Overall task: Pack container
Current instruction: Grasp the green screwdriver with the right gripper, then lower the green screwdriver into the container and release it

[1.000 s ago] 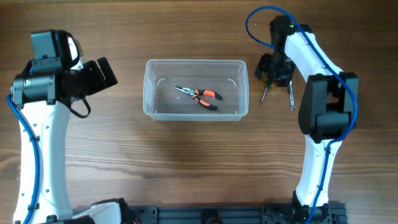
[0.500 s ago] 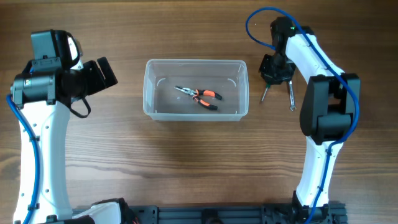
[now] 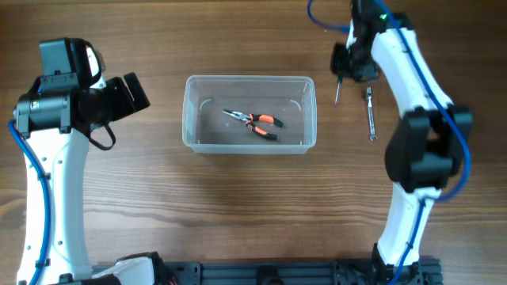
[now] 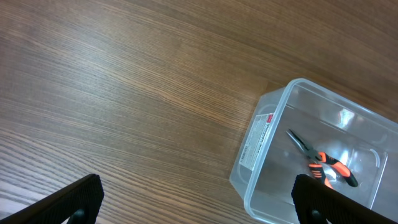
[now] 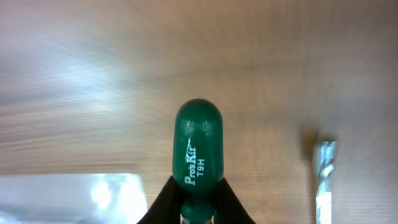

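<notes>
The right hand (image 3: pixel 347 62) was clamped on the slim neck of a green-handled screwdriver (image 5: pixel 197 146), apparently lifted clear of the tabletop, the shaft pointing out past its fingertips. The container (image 3: pixel 249 77) sat to that hand's left, close by, with orange-handled pliers (image 3: pixel 255 121) inside. A wrench (image 3: pixel 371 115) lay just to the hand's right. The left hand (image 3: pixel 133 93) hung spread wide and empty, the container off to its right. The narrow grip could let the tool pivot or slip during a quick swing. Released short, its tip might strike the near wall and bounce outside.
</notes>
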